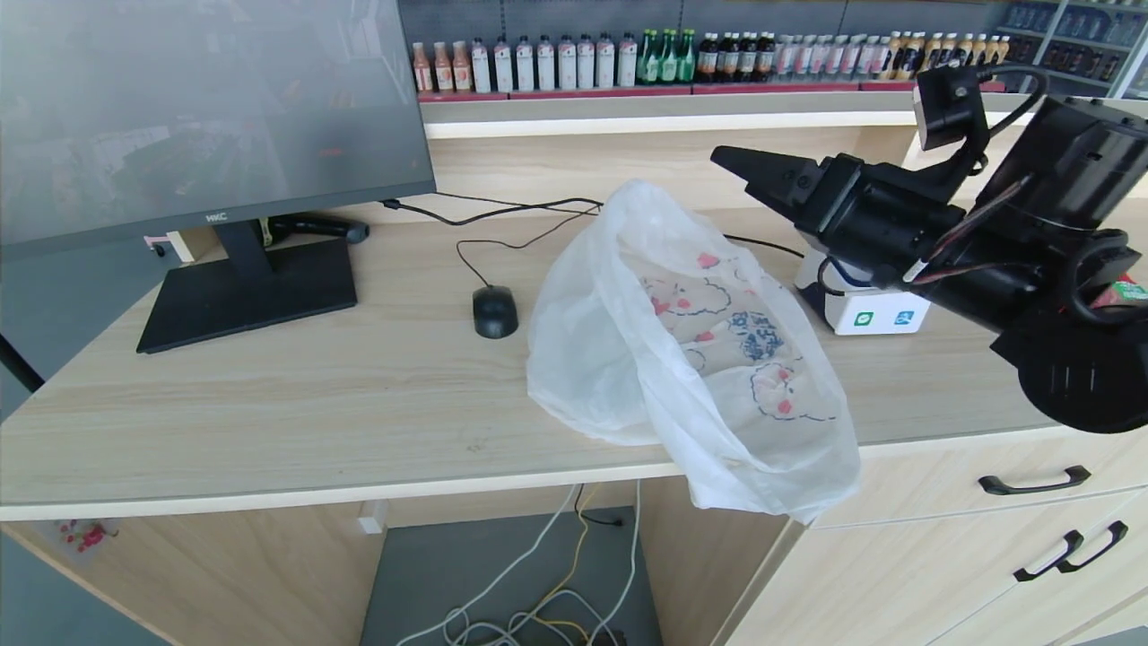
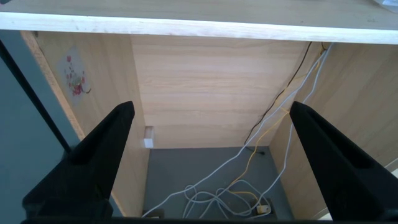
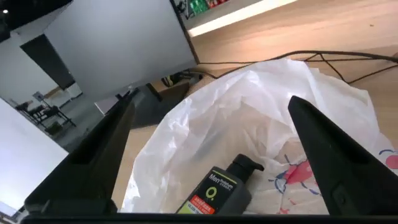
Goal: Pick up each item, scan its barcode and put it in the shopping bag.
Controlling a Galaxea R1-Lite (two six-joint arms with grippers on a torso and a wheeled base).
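A white plastic shopping bag (image 1: 619, 359) with a cartoon print lies on the wooden counter (image 1: 314, 395), its bottom hanging over the front edge. My right gripper (image 1: 744, 175) hovers above the bag's far side, open and holding nothing. From the right wrist, the bag's mouth (image 3: 205, 130) gapes below the open right gripper (image 3: 211, 155). A dark pump bottle (image 3: 214, 193) with a green and orange label lies inside the bag. My left gripper (image 2: 211, 162) is open and empty, low in front of the counter, facing the recess under it.
A white scanner box (image 1: 865, 309) stands right of the bag, under my right arm. A mouse (image 1: 495, 311), a monitor (image 1: 206, 117) and cables occupy the counter's left and back. A red-green pack (image 1: 1126, 292) peeks out behind the right arm. Cables (image 2: 230, 186) lie under the counter.
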